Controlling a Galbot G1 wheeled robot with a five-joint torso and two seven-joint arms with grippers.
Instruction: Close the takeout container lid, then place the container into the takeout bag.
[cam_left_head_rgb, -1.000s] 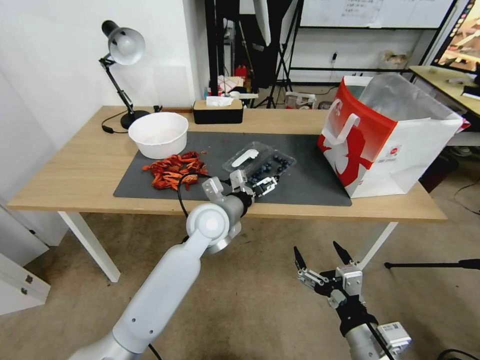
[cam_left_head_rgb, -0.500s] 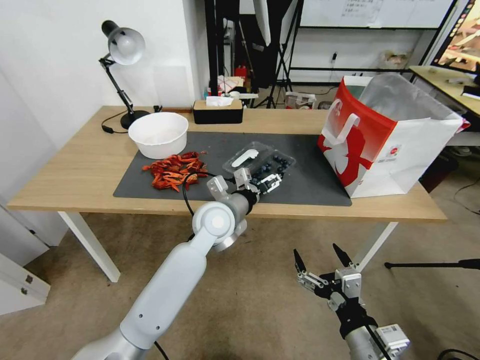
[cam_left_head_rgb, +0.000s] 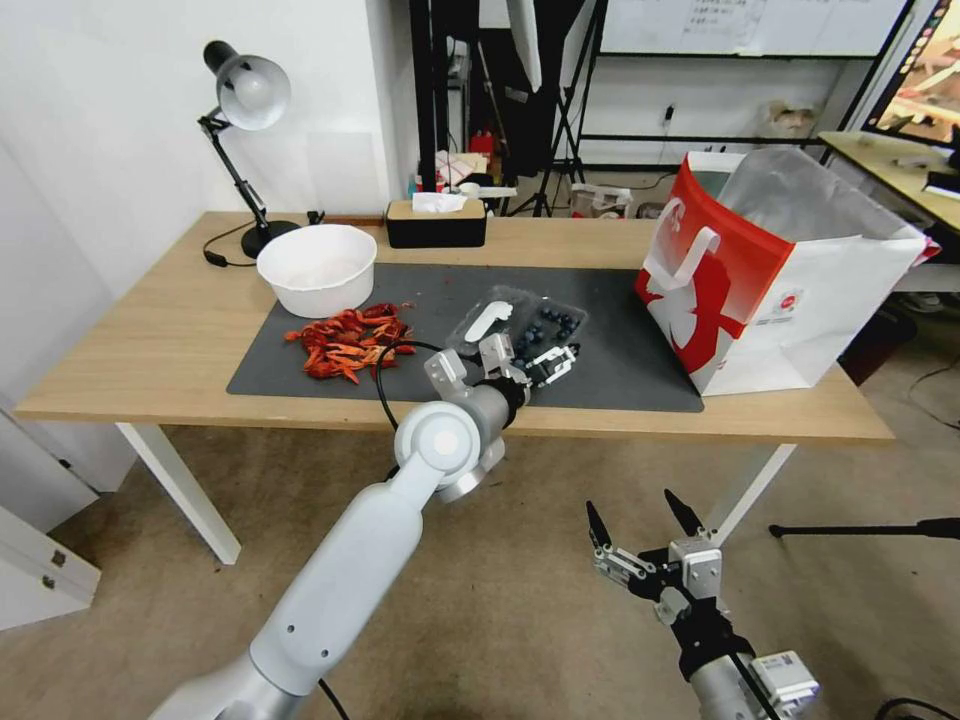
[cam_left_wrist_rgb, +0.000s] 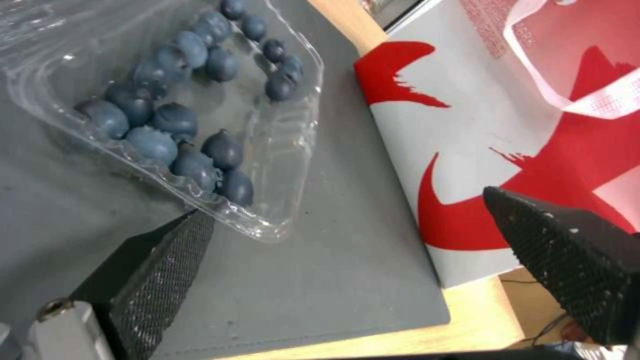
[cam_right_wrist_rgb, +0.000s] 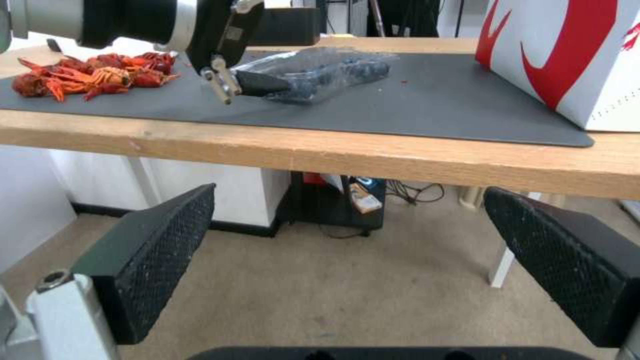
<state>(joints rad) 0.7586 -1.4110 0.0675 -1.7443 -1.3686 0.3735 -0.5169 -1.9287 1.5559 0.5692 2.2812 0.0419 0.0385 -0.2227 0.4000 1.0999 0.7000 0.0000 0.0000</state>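
The takeout container (cam_left_head_rgb: 552, 324) lies open on the dark mat, its tray holding blue berries (cam_left_wrist_rgb: 175, 120). Its clear lid (cam_left_head_rgb: 487, 318), with a white oblong sticker, lies flat to the tray's left. My left gripper (cam_left_head_rgb: 552, 362) is open just off the tray's near edge; in the left wrist view (cam_left_wrist_rgb: 347, 207) one finger sits under the tray's rim corner and nothing is held. The red-and-white takeout bag (cam_left_head_rgb: 775, 270) stands open at the table's right end, to the right of the tray (cam_left_wrist_rgb: 507, 115). My right gripper (cam_left_head_rgb: 640, 515) is held open in front of the table's front edge.
A white bowl (cam_left_head_rgb: 317, 268) and a pile of red crayfish (cam_left_head_rgb: 348, 342) lie left of the container on the grey mat (cam_left_head_rgb: 620, 375). A desk lamp (cam_left_head_rgb: 245, 95) and a tissue box (cam_left_head_rgb: 436, 222) stand at the back. The table's front edge (cam_right_wrist_rgb: 373, 155) faces the right gripper.
My left gripper has moved right and a little forward along the container's near edge. The right gripper has barely shifted.
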